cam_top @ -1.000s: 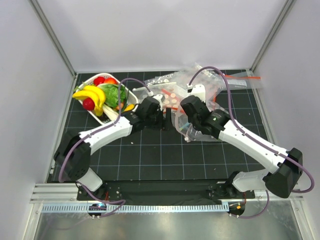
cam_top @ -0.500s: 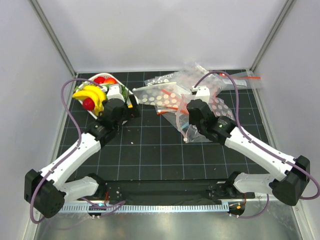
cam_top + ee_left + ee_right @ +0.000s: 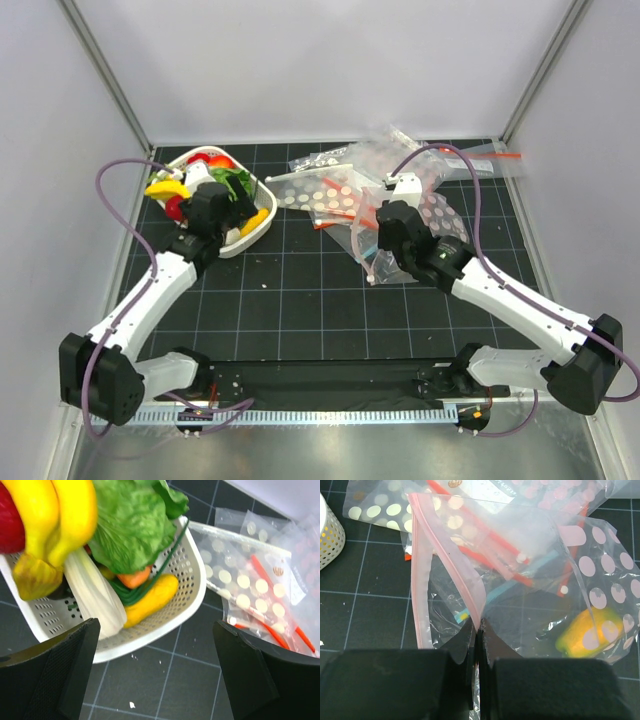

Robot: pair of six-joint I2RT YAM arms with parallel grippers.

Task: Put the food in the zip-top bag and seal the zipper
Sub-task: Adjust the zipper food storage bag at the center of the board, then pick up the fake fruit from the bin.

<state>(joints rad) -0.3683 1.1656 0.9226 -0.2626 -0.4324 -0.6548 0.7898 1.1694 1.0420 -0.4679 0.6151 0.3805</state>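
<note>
My right claw (image 3: 477,625) pinches the zip-top bag (image 3: 520,615) so its mouth gapes; my left claw (image 3: 156,635), spread wide, hovers over food (image 3: 55,515) in the far-left corner basket (image 3: 187,595).

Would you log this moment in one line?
left hand open at basket | right hand shut on zip-top bag | zipper open

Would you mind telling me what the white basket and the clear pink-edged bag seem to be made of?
The basket looks like rigid moulded plastic, white and matte, with rows of small holes in its wall. The zip-top bag appears to be thin soft plastic film, glossy and transparent: it creases, glints and shows the mat through it.
</note>
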